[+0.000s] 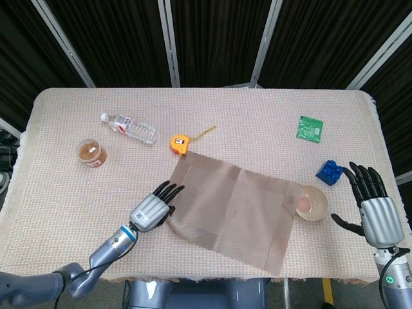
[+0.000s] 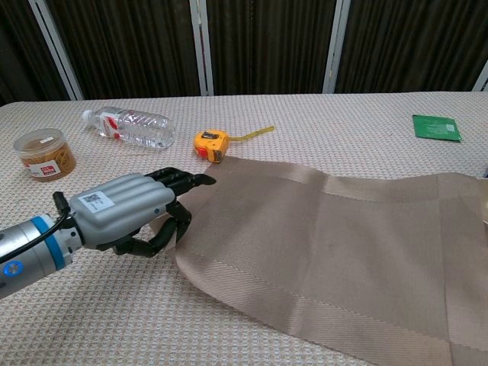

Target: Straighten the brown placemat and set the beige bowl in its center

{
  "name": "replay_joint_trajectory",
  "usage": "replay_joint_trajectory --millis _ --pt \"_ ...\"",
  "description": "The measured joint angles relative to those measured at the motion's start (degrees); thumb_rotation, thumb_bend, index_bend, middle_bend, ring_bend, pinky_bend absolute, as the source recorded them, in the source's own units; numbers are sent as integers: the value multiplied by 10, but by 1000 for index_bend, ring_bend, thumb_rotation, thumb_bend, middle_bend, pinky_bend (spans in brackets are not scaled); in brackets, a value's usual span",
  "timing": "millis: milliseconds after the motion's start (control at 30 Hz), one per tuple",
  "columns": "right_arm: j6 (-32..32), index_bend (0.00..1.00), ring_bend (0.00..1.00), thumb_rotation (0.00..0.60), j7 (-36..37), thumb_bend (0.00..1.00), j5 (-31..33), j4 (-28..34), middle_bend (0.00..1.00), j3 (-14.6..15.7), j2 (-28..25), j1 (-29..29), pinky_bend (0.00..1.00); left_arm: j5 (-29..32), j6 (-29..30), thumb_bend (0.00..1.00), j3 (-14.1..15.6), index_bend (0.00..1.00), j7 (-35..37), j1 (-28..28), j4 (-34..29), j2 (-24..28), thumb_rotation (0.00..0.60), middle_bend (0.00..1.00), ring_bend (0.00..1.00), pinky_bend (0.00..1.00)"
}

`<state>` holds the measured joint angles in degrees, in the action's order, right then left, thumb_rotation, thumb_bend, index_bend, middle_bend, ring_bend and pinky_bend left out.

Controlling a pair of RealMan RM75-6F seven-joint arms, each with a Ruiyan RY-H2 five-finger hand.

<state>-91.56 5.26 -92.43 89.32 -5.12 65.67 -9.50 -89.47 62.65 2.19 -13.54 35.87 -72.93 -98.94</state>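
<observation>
One beige bowl (image 1: 313, 203) (seemingly empty) beside placemat (image 1: 232, 208)

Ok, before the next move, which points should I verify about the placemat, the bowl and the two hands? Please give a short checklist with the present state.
1. Left hand has hold of the placemat edge: ok, its fingers lie at the edge, and the placemat moves with the hand.
2. Placemat square to the table: not ok, it lies slanted.
3. Placemat flat: not ok, the chest view shows ripples.
4. Beige bowl clear of the placemat: ok, beside its right edge.
5. Right hand free for the bowl: ok, open, holding nothing.
6. Blue block near the bowl: ok, apart from it.
</observation>
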Motion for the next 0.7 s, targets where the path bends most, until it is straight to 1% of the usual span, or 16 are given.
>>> replay_joint_trajectory --millis 100,200,333,533,700 --pt "-2 0 0 600 2 7 -4 2 0 0 -1 1 0 17 20 733 8 682 -36 -29 -35 14 600 0 0 0" --pt "-5 0 0 600 4 7 -7 3 0 0 -2 2 0 33 35 733 15 688 -57 -54 -61 26 600 0 0 0" --pt "-10 0 0 600 6 7 -14 6 0 1 -4 3 0 48 57 734 25 690 -82 -82 -84 46 600 0 0 0" --pt "-14 0 0 600 5 7 -21 9 0 1 -5 5 0 48 53 736 44 688 -77 -95 -100 72 600 0 0 0" --pt "-13 0 0 600 3 8 -21 8 0 0 -4 5 0 36 42 737 70 673 -70 -102 -128 94 600 0 0 0"
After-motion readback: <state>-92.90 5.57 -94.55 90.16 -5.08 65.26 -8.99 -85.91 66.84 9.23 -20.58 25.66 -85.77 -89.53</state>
